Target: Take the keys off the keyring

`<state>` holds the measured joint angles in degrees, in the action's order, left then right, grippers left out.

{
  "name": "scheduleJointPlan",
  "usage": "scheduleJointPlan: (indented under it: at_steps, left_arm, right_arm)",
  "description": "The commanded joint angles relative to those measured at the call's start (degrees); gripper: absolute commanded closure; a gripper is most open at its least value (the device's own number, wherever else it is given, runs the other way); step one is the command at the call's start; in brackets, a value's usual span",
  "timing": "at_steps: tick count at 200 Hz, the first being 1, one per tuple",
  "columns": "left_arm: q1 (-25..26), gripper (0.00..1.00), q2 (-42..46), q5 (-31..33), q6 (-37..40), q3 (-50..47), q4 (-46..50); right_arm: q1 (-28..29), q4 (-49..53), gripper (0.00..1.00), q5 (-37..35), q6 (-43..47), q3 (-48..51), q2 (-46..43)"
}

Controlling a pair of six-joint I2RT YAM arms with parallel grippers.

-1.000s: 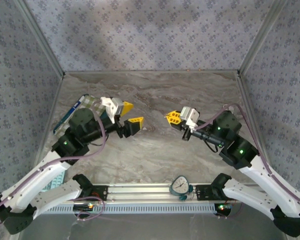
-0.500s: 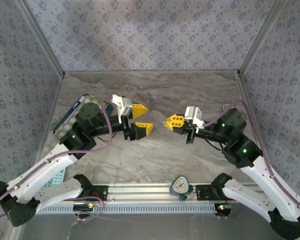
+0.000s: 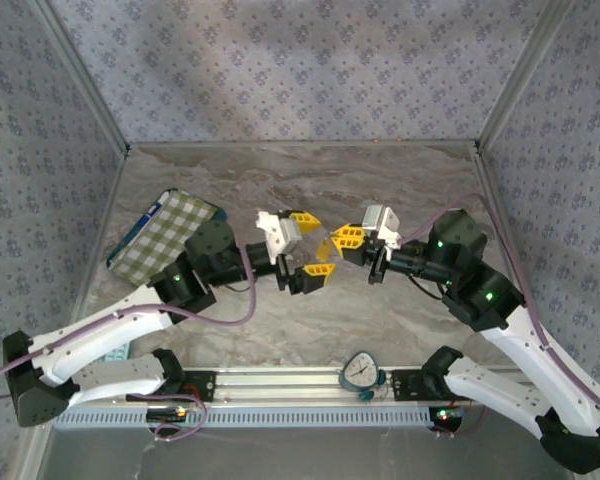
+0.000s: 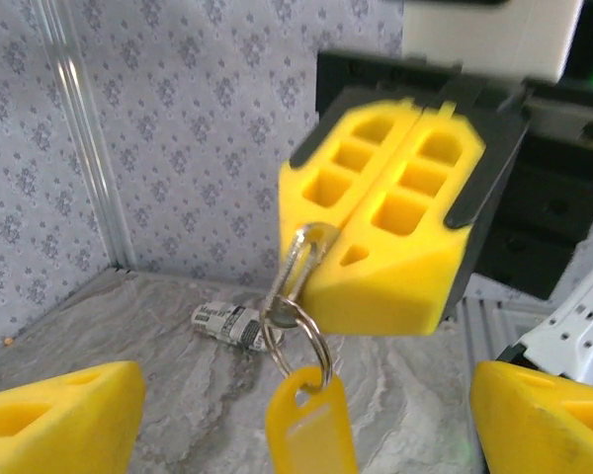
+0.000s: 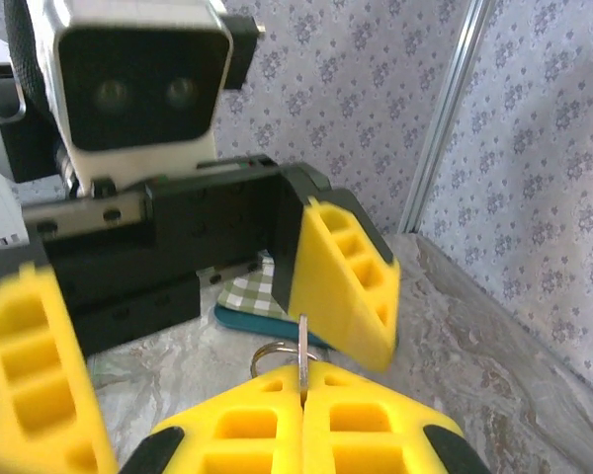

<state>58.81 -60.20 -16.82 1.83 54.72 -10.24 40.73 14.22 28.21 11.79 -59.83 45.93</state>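
Now my right pincer (image 4: 361,242) is clamped on the silvery shaft of the keys (image 4: 298,265), with the keyring (image 4: 316,348) and yellow tag (image 4: 311,425) hanging above the table (image 4: 128,336). My left pincer (image 3: 311,244) stands wide apart, close before them (good). I should close it on the ring only, slowly.
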Motion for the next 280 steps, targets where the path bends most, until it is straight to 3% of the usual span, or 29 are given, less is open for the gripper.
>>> scheduleJointPlan:
  at_steps: [1, 88, 107, 159, 183, 199, 215, 238, 280]
  left_arm:
    - [1.38, 0.14, -1.93, 3.62, 4.56, 2.3, -3.27]
    - [1.57, 0.25, -2.84, 4.0, 3.98, 3.51, -5.2]
    - [1.57, 0.39, -2.55, 3.3, 4.0, 3.64, -4.41]
    - [1.57, 0.51, -1.98, 3.26, 3.45, 3.55, -3.82]
    - [1.57, 0.76, -1.89, 3.54, 3.6, 3.64, -4.0]
    - [1.57, 0.87, -1.85, 4.22, 3.54, 3.73, -4.08]
    - [1.57, 0.89, -1.54, 4.78, 3.71, 3.47, -4.4]
    - [1.57, 1.0, -1.07, 5.44, 3.8, 2.91, -5.31]
    - [1.37, 1.0, -0.03, 7.98, 3.54, 2.81, -3.24]
  right_arm:
    - [0.66, 0.99, 1.0, -0.97, -0.63, -2.56, 0.08]
    - [1.59, 2.48, 1.0, -0.94, -0.41, -2.92, 0.21]
    - [1.67, 2.42, 1.0, -1.09, -0.5, -2.89, 0.23]
    - [1.77, 2.68, 1.0, -1.09, -0.54, -3.05, 0.12]
    - [1.86, 2.75, 1.0, -1.05, -0.54, -2.93, 0.05]
    - [1.77, 2.68, 1.0, -1.22, -0.62, -2.84, -0.02]
    - [1.88, 2.42, 1.0, -1.29, -0.74, -2.71, -0.23]
    - [1.77, 2.6, 1.0, -1.53, -0.71, -2.8, -0.31]
    - [1.63, 2.07, 1.0, -4.71, 1.03, -2.03, -2.08]
